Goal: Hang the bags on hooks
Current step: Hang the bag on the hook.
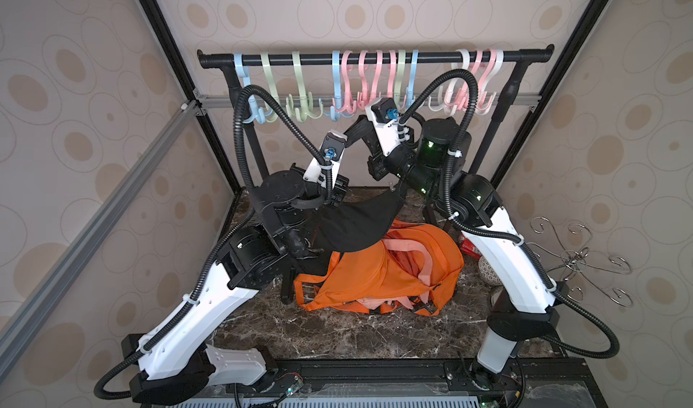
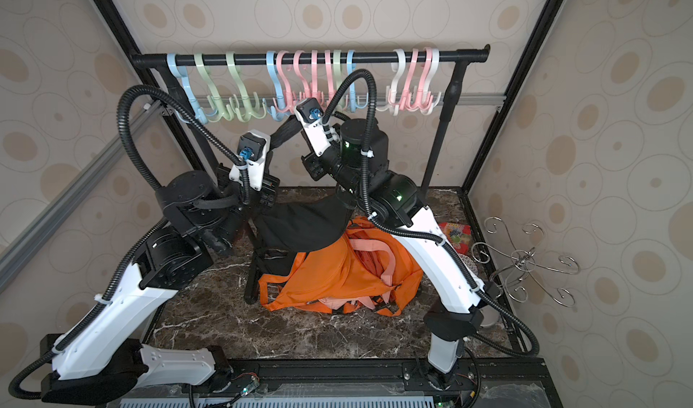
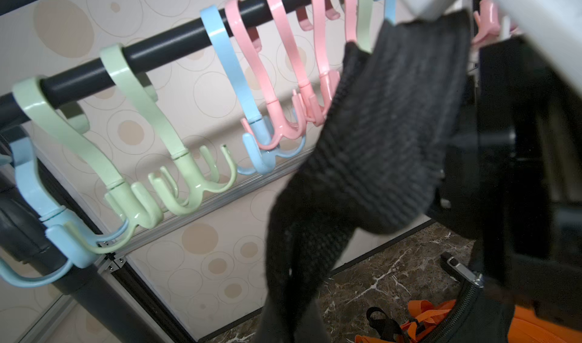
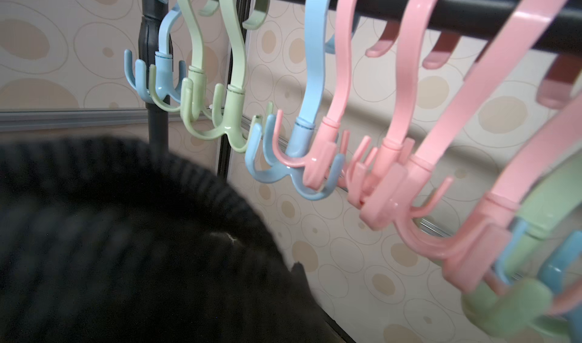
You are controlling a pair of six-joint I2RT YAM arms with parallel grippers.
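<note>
bag [image 1: 356, 218] aloft near back edge of desk [image 1: 337, 331], just under hooks [image 1: 360, 102] | left pincer [image 1: 343, 140] and right pincer [image 1: 366, 120] clenched on strap [image 1: 356, 128] | risk: crowded hooks snag strap, or it slips, bag drops

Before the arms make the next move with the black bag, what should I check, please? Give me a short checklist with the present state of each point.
1. Grip of the left hand on the black ribbed strap: ok, shut on it.
2. Grip of the right hand on the same strap: ok, shut on it.
3. Strap over a prong of the pink plastic hook: not ok; the right wrist view shows it apart from the prongs.
4. Prongs of that hook free: ok, nothing hangs there.
5. The black fabric bag clear of the orange nylon bag: cannot tell; they overlap in both top views.
</note>
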